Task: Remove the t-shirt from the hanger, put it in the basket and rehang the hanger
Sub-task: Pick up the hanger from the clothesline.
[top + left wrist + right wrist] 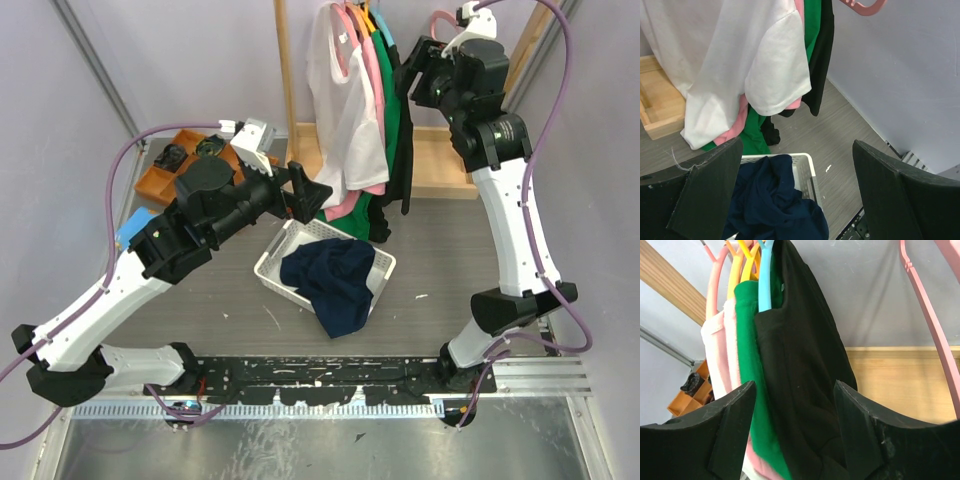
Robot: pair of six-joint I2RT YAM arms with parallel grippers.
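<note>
Hanging from a blue hanger (765,275), the black t-shirt (805,365) fills the gap just ahead of the right tool (795,385). Its jaws stand apart on either side of the cloth, and whether they touch it cannot be told. To that tool's left hang a green shirt (747,365) and a pink shirt (732,350); an empty pink hanger (930,315) is on its right. The left tool (797,145) hovers with jaws wide apart, holding nothing. Below it, a white basket (807,170) holding a navy garment (770,200) rests on the table (850,135). Ahead of it and higher hangs a white shirt (740,60).
</note>
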